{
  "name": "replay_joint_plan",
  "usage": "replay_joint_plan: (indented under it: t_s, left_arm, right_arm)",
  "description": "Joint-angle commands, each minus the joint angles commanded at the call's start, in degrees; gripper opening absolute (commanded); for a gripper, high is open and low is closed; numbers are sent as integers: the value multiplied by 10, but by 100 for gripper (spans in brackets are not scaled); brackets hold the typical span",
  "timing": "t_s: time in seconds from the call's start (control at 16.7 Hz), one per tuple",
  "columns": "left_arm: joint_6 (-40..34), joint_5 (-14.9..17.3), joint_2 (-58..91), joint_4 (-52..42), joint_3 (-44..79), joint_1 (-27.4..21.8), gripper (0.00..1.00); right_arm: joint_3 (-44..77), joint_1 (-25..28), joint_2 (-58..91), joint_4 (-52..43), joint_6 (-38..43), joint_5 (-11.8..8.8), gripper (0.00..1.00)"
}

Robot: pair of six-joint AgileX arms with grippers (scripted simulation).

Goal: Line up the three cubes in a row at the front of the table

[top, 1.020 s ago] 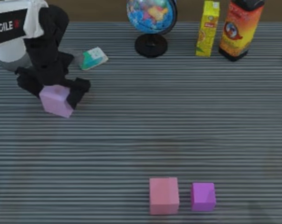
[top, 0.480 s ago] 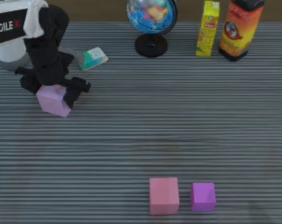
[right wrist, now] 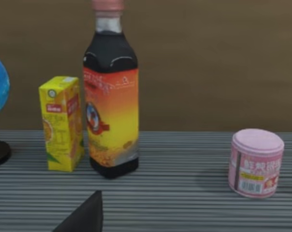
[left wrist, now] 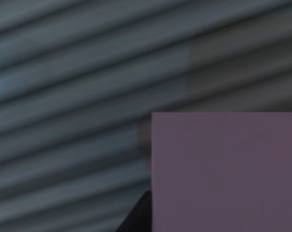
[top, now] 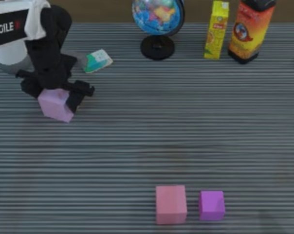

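Now my left claw [top: 54, 92] grips the rigid, light lilac cube [top: 53, 105] by opposite flat sides; matte, unlikely to slip.

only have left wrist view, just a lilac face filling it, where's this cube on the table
Observer: The lilac cube is at the table's back left, with the left gripper closed around it.
Operator: and the other two
Observer: The pink cube and purple cube sit side by side at the front, right of centre.
Operator: right arm in the way
Observer: It is outside the top view; its wrist camera faces a bottle at the back.
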Motion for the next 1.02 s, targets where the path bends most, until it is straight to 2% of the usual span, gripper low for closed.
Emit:
replay_joint_plan:
  t_s: [0.18, 0.54, 0.84, 1.02]
  left_arm:
    - [-2, 0, -5, -23, 20, 3, 0]
    - [-1, 0, -34, -130, 94, 11, 0]
    - [-1, -1, -35, -132, 95, 7, 0]
    - [-38, -2, -67, -121, 58, -20, 0]
  right_arm:
    - [0, 0, 0, 0, 0, 0, 100]
    - [0, 0, 0, 0, 0, 0, 100]
    - [0, 0, 0, 0, 0, 0, 100]
    - [0, 0, 0, 0, 0, 0, 100]
